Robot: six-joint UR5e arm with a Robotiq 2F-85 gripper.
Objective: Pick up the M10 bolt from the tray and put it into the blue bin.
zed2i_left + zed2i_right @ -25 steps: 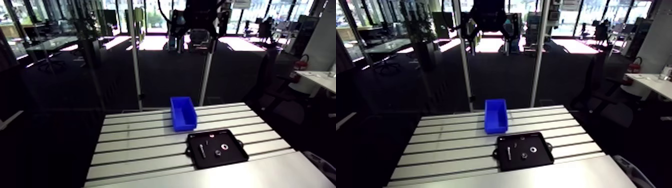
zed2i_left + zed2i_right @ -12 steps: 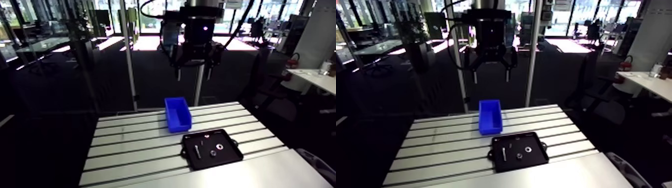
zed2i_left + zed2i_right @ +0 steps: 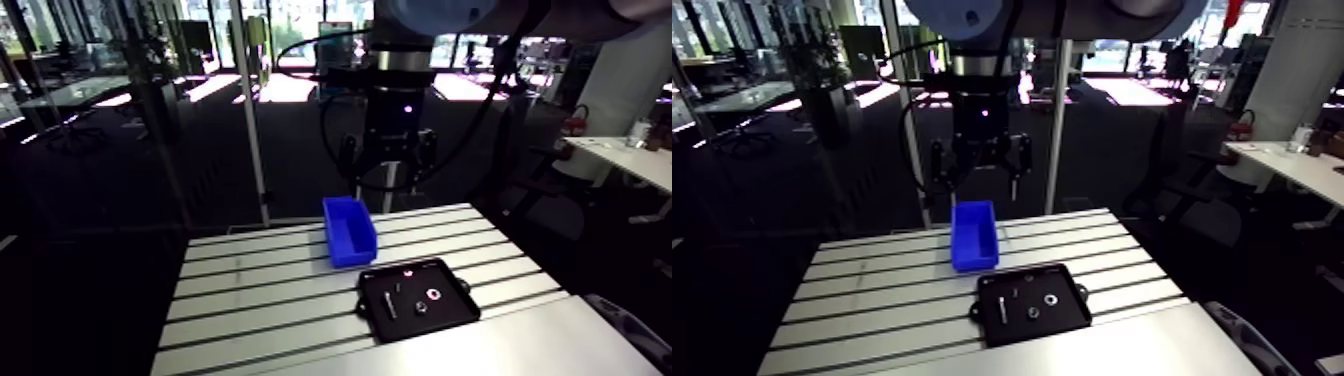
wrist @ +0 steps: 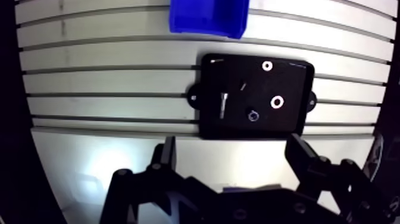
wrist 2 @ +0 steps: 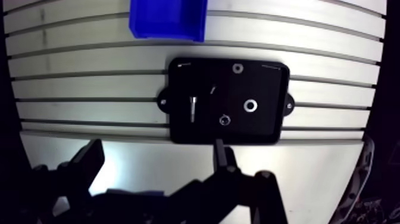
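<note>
The M10 bolt (image 4: 222, 102) is a short silver bolt lying flat in the black tray (image 4: 291, 122), in the half of the tray on the side of one finger. The blue bin (image 4: 207, 16) stands on the table just beyond the tray, and nothing shows inside it. My gripper (image 4: 232, 143) hangs high above the table's near side, short of the tray. It is open, with its fingers (image 4: 168, 156) wide apart and nothing between them. In the arm view the gripper (image 3: 385, 180) shows above the bin (image 3: 347, 230) but hangs nearer the camera.
Two white washers (image 4: 277, 102) (image 4: 266, 65), a dark nut (image 4: 253, 115) and a small pin (image 4: 243, 86) share the tray. The slotted table (image 3: 250, 290) has a smooth plate (image 3: 500, 350) along its near edge. Upright posts (image 3: 247, 110) stand behind the table.
The wrist and gripper have come down from the arm view's top edge towards the table. The camera shifted with the arm. Tray, bolt and bin lie as before.
</note>
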